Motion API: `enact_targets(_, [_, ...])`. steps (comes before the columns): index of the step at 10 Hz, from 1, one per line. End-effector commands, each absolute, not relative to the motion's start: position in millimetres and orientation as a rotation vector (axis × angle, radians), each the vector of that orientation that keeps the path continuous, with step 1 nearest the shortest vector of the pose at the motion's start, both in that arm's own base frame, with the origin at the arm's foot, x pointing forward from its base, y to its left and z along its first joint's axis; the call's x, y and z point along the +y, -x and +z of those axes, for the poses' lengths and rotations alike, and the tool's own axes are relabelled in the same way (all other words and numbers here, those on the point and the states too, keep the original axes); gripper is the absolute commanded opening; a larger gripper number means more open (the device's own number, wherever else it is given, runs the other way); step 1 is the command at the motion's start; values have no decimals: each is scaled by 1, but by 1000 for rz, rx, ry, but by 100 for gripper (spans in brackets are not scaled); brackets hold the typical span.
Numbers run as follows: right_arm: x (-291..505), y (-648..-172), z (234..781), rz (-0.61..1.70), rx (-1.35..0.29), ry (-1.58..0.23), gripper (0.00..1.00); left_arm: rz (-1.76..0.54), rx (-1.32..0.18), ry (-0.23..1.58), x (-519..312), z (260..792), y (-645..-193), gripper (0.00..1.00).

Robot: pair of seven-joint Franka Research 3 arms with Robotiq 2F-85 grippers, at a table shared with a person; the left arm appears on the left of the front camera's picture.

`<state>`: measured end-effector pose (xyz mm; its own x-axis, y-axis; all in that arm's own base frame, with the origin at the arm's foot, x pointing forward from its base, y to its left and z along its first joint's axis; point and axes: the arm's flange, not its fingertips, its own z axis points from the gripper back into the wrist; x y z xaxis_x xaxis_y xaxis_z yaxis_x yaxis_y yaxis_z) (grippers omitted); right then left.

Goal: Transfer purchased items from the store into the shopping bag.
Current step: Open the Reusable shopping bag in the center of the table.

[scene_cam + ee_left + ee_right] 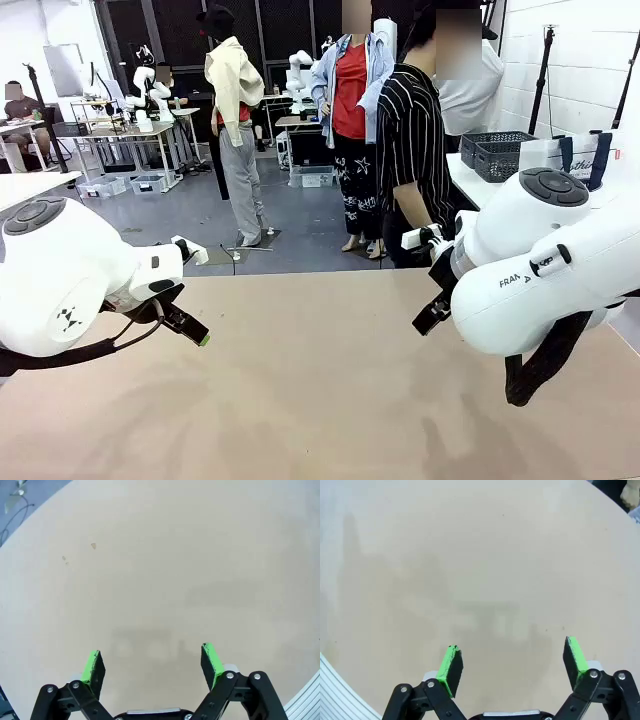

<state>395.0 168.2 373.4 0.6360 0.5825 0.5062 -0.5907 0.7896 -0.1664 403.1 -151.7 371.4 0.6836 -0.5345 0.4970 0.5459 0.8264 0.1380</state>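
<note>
Hovering my left fingers point(93, 668) and right fingers point(451, 664) released over the surface point(160, 555).
Dark grey lattice basket point(497, 155) beside clear navy-strapped bag point(575, 158).

Basket point(497, 153) just left of shopping bag point(583, 156), both on far surface point(463, 175) right of person point(410, 150).

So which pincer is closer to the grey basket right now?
Right. The right pincer hangs over the table's right side, with the grey basket farther back on that same side; the left pincer hangs over the table's left side.
</note>
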Motion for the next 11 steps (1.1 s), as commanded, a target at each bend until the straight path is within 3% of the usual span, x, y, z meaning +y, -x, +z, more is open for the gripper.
enact_targets(1, [168, -395, 373, 670, -573, -15, 100, -606, -550, 22, -152, 371, -403, 100])
enact_targets(9, [168, -395, 373, 670, -573, -15, 100, -609, -550, 21, -153, 371, -403, 100])
enact_targets(11, [165, -393, 393, 712, -618, -12, 100, -621, -702, -147, -163, 415, -389, 100])
